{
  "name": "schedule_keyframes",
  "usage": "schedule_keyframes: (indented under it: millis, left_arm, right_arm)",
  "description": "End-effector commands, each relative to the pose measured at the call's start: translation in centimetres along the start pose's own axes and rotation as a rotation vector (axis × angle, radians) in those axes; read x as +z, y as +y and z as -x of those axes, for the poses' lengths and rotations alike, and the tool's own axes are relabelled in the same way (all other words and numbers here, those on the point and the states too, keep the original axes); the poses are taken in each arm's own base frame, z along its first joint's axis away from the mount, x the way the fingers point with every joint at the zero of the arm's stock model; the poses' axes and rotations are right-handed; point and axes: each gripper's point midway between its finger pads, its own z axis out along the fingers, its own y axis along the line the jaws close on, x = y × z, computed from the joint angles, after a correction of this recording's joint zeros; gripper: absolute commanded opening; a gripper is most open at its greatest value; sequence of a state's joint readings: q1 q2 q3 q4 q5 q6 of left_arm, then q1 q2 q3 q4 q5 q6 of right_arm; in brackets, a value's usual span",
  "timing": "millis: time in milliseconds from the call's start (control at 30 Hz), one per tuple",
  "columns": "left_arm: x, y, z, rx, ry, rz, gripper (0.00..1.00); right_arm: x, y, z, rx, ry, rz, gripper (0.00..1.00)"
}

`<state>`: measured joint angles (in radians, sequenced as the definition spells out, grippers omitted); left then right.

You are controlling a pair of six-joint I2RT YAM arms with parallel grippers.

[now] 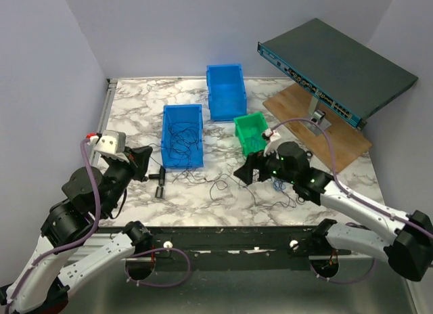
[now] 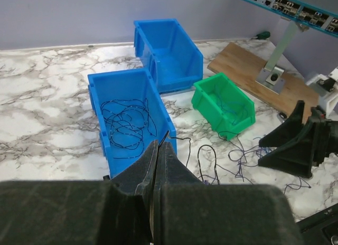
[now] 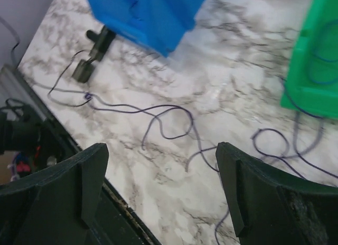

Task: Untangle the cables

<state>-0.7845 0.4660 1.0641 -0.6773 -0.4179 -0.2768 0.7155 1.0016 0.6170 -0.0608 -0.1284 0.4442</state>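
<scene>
Thin dark cables [image 1: 226, 187] lie loose on the marble table between the arms; they also show in the right wrist view [image 3: 169, 110]. More cable is tangled in the near blue bin [image 1: 183, 139], seen in the left wrist view too [image 2: 127, 123]. My left gripper [image 1: 140, 162] is shut, and a thin black cable end [image 2: 168, 134] sticks out of its tips [image 2: 158, 145] and trails right onto the table. My right gripper [image 1: 247, 170] is open and empty well above the cable strands [image 3: 161, 150]. Purple strands [image 2: 243, 155] run toward the green bin.
A second blue bin [image 1: 225, 91] stands behind the near one, and a green bin [image 1: 250, 132] holding some cable stands to the right. Black connectors [image 1: 160, 182] lie by the near bin. A network switch [image 1: 338, 63] on a stand over a wooden board [image 1: 342, 141] sits far right.
</scene>
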Motion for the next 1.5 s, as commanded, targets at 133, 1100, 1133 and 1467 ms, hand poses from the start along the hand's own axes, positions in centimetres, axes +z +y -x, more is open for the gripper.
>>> schedule_keyframes:
  millis: [133, 1100, 1133, 1467]
  left_arm:
    - [-0.5, -0.9, 2.2, 0.006, -0.032, -0.046, 0.00]
    - [-3.3, 7.8, 3.7, 0.050, -0.029, 0.445, 0.00]
    - [-3.9, 8.8, 3.7, 0.058, -0.029, 0.502, 0.00]
    - [-6.6, 11.3, 5.0, 0.053, -0.081, 0.629, 0.00]
  right_arm:
    - [4.6, 9.7, 0.3, -0.275, 0.009, 0.324, 0.89]
    - [3.5, -1.4, -4.0, -0.158, 0.010, -0.247, 0.01]
    - [3.2, -2.7, -4.2, -0.124, 0.003, -0.306, 0.01]
    - [-0.4, -11.2, -6.2, 0.216, -0.045, -0.606, 0.01]
